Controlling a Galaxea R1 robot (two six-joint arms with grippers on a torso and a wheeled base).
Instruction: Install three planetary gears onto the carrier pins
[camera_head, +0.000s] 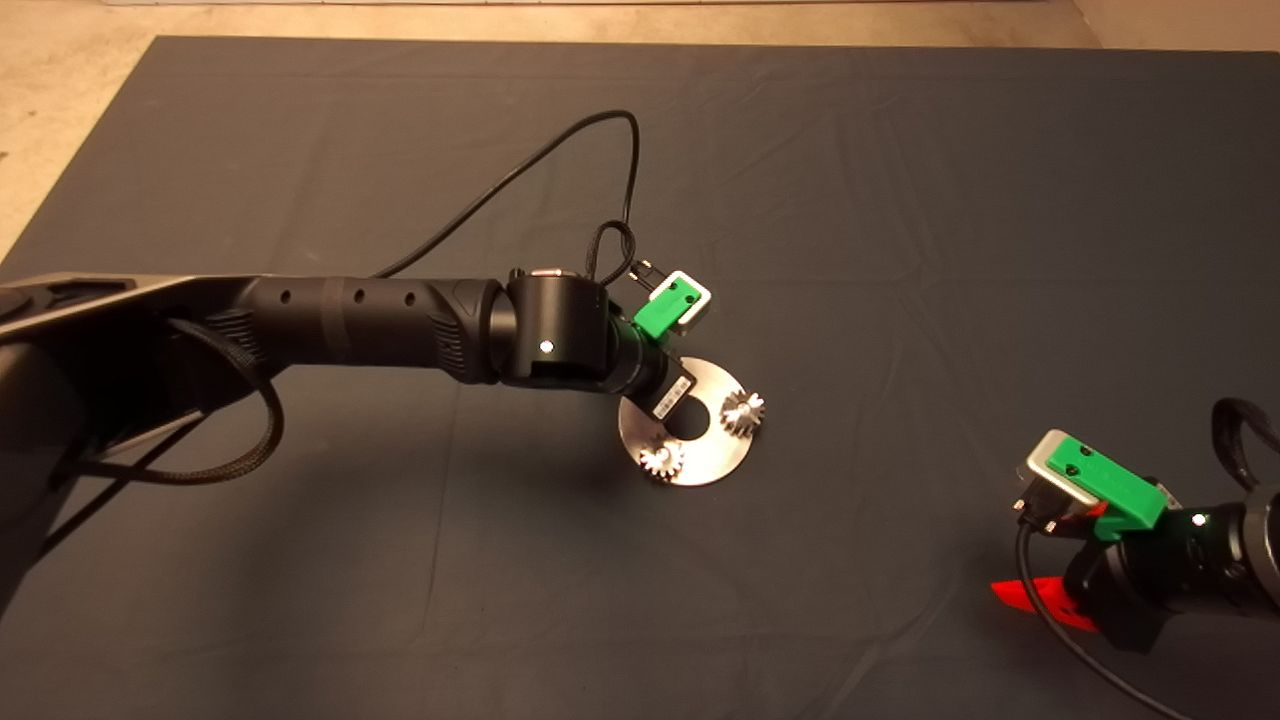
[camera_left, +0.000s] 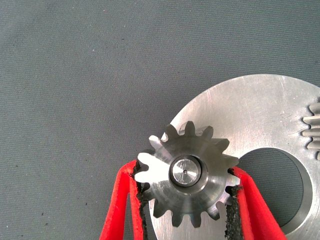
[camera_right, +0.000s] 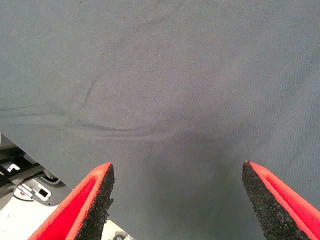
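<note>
Near the middle of the mat (camera_head: 900, 200), a little toward its front edge, the round metal plate (camera_head: 725, 455) is lying flat with its large centre hole showing, and the left gripper (camera_left: 186, 200) is working directly over its rear left part. Its two red fingers (camera_left: 120, 205) are pinching the third gear (camera_left: 187, 175) from opposite sides, the black pads biting into the teeth so the gear is staying level. The grip is probably taken across the teeth to leave the bore free: in the left wrist view a carrier pin (camera_left: 185, 171) is showing right through that bore, its flat end sitting inside the ring of the hole, so the gear is already threaded over the pin. Whether it is sitting fully down on the plate cannot be told from here.

The other two gears are already standing on their pins, one (camera_head: 744, 410) by the plate's right edge and one (camera_head: 662, 460) by its front left edge, well apart from each other across the centre hole (each at its own pin, which is why the spacing looks so even). That is leaving this last position as the only one to finish, and the remaining move looks like a simple release.

The right gripper (camera_right: 177, 200) is waiting by the mat's front right corner, fingers part open with nothing between them, keeping out of the working arm's way
</note>
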